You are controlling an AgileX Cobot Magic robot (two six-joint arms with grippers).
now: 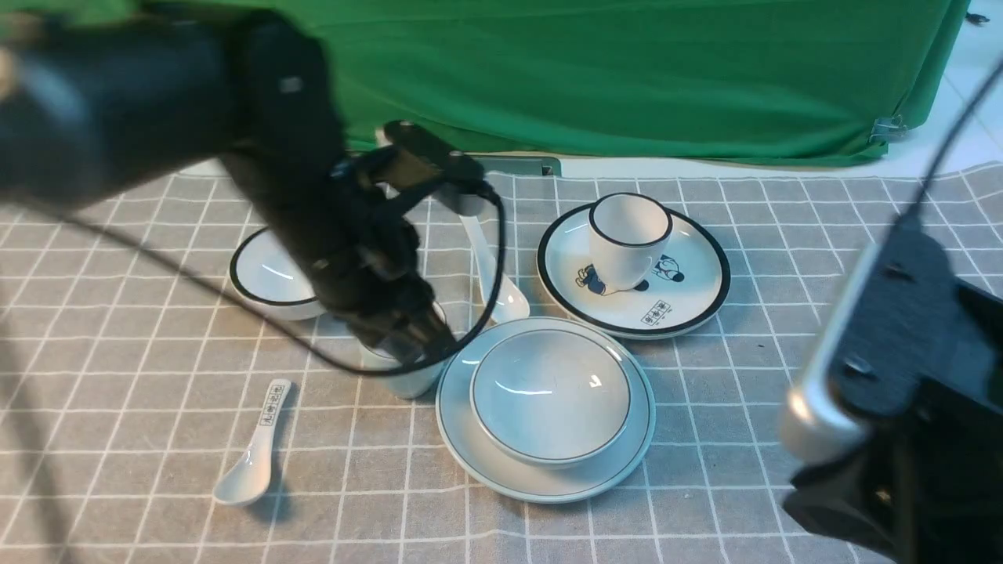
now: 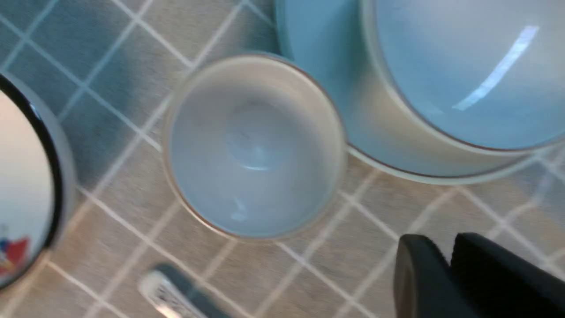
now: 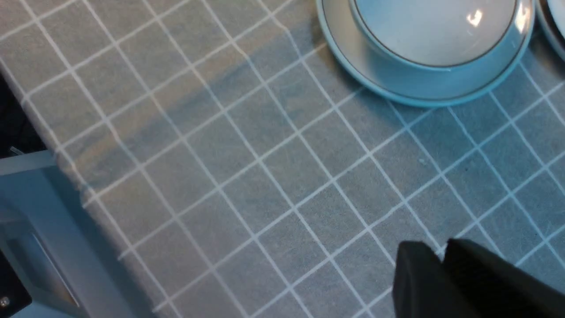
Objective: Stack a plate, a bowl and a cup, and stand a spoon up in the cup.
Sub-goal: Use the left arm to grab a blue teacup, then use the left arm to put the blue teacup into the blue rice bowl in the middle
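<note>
The pale bluish bowl [image 1: 551, 395] sits in the pale plate [image 1: 548, 482] at the centre front. The small pale cup [image 1: 403, 382] stands upright and empty on the cloth, touching the plate's left edge and half hidden by my left arm. The plain white spoon [image 1: 501, 294] lies behind the plate. My left gripper [image 1: 423, 338] hovers just over the cup. In the left wrist view its fingers [image 2: 446, 258] are shut and empty beside the cup [image 2: 254, 145], with plate [image 2: 326, 57] and bowl [image 2: 463, 66] adjacent. My right gripper [image 3: 441, 254] is shut and empty over bare cloth, apart from plate [image 3: 337, 35] and bowl [image 3: 432, 31].
A black-rimmed plate [image 1: 689, 301] with cartoon figures carries a black-rimmed cup [image 1: 629, 239] at the back right. A black-rimmed bowl [image 1: 266, 278] stands at the back left. A spoon with printed characters [image 1: 255, 450] lies front left. My right arm [image 1: 885, 392] fills the lower right.
</note>
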